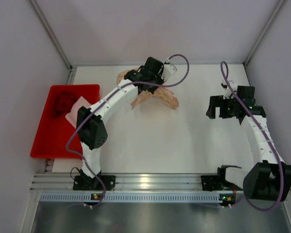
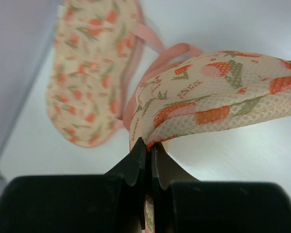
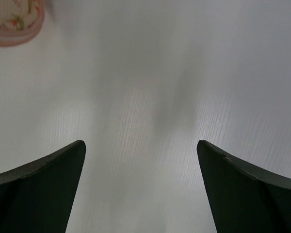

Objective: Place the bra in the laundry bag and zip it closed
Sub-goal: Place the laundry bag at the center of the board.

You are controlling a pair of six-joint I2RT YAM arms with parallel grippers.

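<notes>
Bra (image 1: 157, 97), peach with an orange fruit print and pink edging, sits at the far middle of the white table (image 1: 184, 145), under the left arm's wrist. The left pincer (image 1: 160, 70) is closed tight on it: in the left wrist view its two dark fingers (image 2: 136, 162) meet with only a thin sliver between them, and the rim of one cup (image 2: 218, 92) is nipped right at their tips. The other cup (image 2: 87, 73) lies flat on the table farther off, joined by a pink strap. The right pincer (image 1: 214, 107) stands wide open at the right side of the table, well apart from the bra, holding and touching nothing. A red tray (image 1: 48, 141) rests at the left edge
</notes>
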